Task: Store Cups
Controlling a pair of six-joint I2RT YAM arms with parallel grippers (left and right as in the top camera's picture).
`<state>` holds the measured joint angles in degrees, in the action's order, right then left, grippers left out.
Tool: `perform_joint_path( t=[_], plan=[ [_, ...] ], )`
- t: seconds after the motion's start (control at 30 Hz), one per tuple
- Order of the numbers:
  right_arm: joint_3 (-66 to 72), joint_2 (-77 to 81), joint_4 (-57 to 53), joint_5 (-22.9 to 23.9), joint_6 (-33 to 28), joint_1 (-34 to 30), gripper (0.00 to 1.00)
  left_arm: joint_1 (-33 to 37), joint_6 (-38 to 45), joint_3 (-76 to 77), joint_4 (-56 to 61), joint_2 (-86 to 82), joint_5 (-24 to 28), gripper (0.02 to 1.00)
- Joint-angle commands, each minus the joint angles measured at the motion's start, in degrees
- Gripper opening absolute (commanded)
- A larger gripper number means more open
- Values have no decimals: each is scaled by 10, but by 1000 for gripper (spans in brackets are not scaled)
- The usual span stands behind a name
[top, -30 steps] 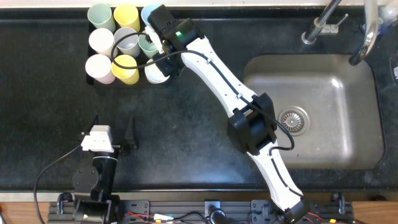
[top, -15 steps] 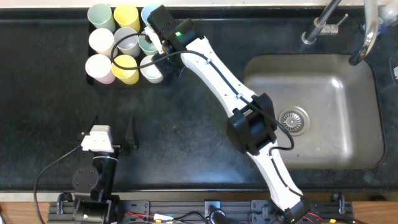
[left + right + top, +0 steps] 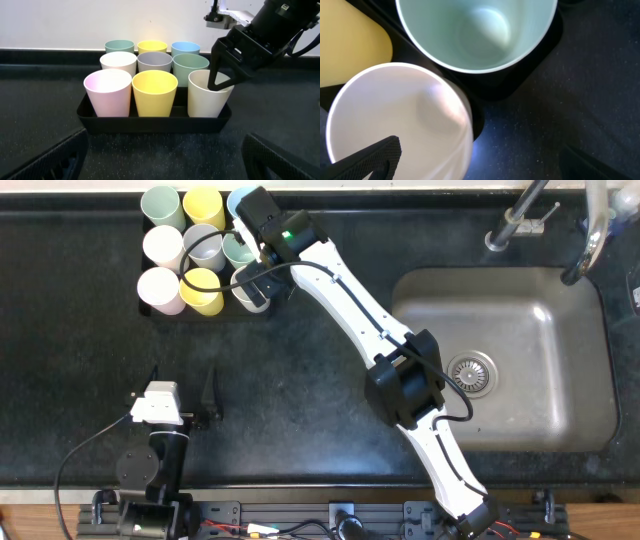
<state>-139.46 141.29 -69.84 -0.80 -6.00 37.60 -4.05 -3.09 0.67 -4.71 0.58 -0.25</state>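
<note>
A black tray (image 3: 150,122) at the counter's back left holds several cups in three rows. The cream cup (image 3: 207,100) stands upright in the corner slot beside a yellow cup (image 3: 154,90). My right gripper (image 3: 226,80) hangs over the cream cup (image 3: 395,120), open: one finger is inside the rim and the other outside, away from the wall. A pale green cup (image 3: 475,35) stands just behind it. My left gripper (image 3: 183,375) rests open and empty on the counter in front of the tray.
The steel sink (image 3: 560,380) with its faucet (image 3: 520,215) takes up the right side. Black countertop (image 3: 300,410) stretches between the tray and both arm bases. The right arm (image 3: 350,300) crosses diagonally from bottom right to the tray.
The cream cup has shifted slightly back and settled into the tray's corner slot under the right gripper. The left arm has not moved.
</note>
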Motion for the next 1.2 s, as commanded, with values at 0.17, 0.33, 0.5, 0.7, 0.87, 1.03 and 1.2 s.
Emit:
perform_joint_path(
  t=[0.17,0.33,0.5,0.7,0.87,1.03,1.2],
  plan=[
    [-89,-26,-15,16,12,5,998,-2,-11,-2,0,-4,-5,998],
    [-156,-75,-51,45,12,4,993,-2,-11,-2,0,-4,-5,998],
    [-166,-164,-130,88,10,-18,998,-2,-11,-2,0,-4,-5,996],
    [-20,-324,-139,170,14,-84,998,-2,-11,-2,0,-4,-5,998],
    [279,-551,-93,190,13,-129,996,-2,-11,-2,0,-4,-5,998],
    [556,-753,5,197,66,-204,998,-2,-11,-2,0,-4,-5,998],
    [783,-916,129,197,101,-267,998,-2,-11,-2,0,-4,-5,998]
  ],
)
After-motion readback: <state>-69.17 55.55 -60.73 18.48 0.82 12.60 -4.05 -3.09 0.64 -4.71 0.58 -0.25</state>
